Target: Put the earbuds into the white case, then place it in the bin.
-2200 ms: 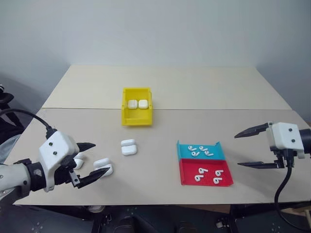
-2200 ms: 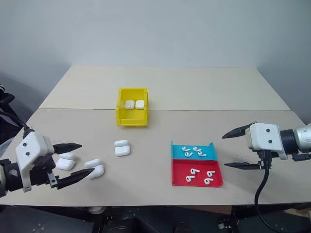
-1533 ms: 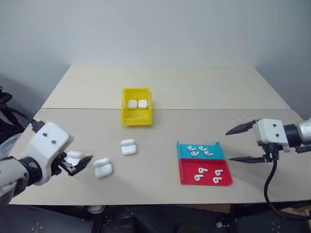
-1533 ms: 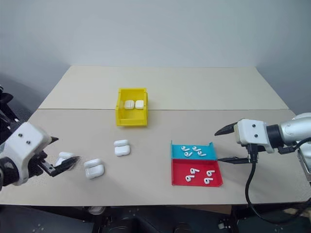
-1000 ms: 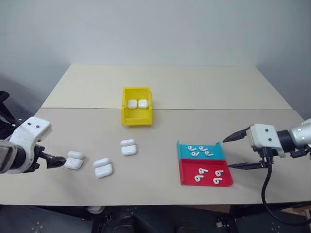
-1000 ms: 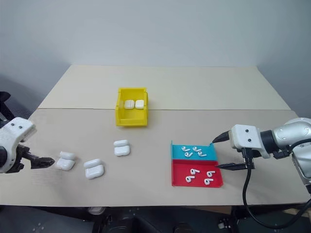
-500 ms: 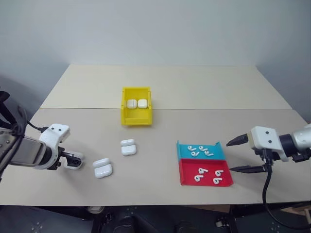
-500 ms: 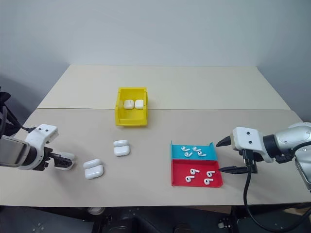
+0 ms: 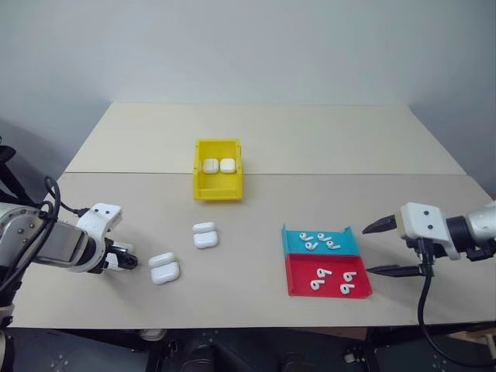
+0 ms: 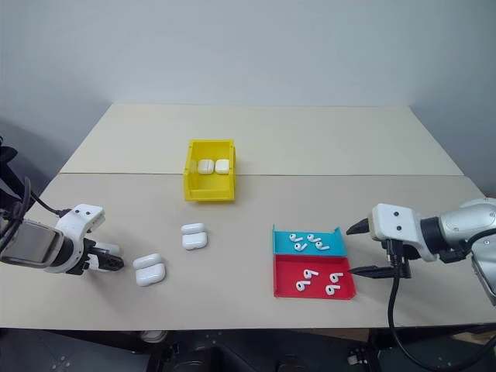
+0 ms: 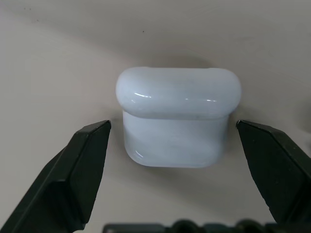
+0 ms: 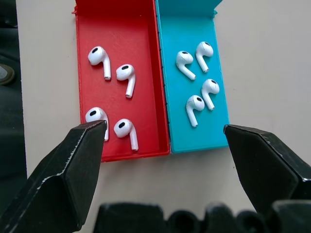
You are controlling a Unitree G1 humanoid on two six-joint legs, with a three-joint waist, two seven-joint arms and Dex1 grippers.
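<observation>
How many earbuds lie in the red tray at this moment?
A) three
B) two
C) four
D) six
C: the right wrist view shows four earbuds in the red tray, and four more in the blue tray beside it.

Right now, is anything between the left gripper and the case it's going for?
Nothing visible. The left gripper is open, one finger on each side of the case, with bare table in the gaps.
</observation>
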